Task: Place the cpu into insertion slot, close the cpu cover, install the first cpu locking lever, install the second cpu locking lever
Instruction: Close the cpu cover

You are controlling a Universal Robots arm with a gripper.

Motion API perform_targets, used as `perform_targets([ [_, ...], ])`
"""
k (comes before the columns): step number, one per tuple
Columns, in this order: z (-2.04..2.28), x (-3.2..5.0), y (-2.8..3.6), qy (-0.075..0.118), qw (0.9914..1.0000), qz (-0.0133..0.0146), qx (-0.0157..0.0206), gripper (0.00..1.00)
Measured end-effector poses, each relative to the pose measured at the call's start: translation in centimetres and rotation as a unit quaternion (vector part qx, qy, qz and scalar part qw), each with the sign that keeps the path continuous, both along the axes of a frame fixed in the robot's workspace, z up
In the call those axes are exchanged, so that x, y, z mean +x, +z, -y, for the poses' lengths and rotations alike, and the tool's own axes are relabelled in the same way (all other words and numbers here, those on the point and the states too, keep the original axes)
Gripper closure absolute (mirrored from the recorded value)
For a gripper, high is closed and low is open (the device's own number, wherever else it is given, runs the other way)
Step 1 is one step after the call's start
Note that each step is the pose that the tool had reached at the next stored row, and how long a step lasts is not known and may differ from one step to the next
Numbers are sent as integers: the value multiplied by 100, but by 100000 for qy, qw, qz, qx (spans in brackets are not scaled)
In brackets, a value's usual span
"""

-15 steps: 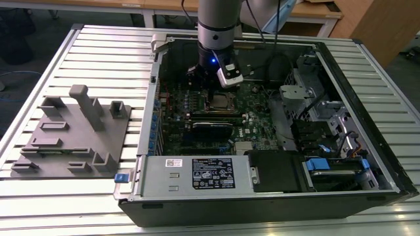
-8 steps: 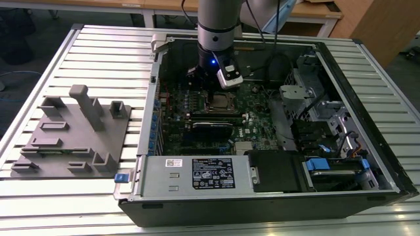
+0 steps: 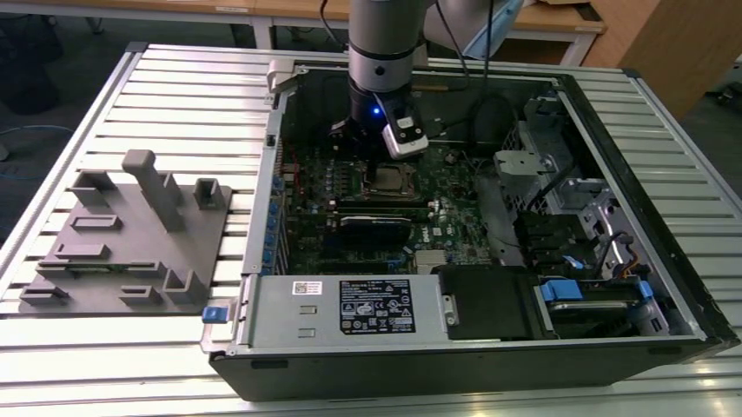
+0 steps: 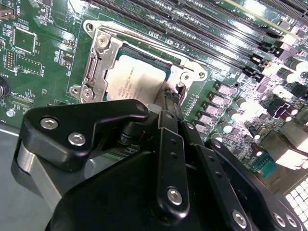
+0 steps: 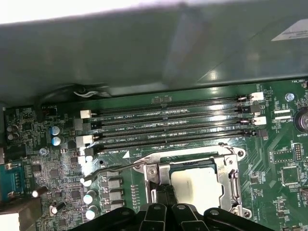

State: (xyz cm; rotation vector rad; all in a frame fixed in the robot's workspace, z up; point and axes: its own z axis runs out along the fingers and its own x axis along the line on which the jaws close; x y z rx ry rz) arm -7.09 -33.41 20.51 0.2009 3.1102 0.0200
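Already the cpu (image 4: 137, 77) lies seated in the insertion slot (image 3: 388, 181), with the cpu cover (image 4: 98, 60) folded down around it. The hand (image 4: 172, 98), its fingers pinched together on nothing, sits at the cover's edge. One locking lever (image 5: 113, 169) stands unlatched, so levering seems in hand, which calls for a firm, hooking press.
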Motion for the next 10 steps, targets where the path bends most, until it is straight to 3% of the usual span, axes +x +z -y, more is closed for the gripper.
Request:
perform_targets([
  [10, 0, -16, -29, 3, 100000, 25, 7, 90],
])
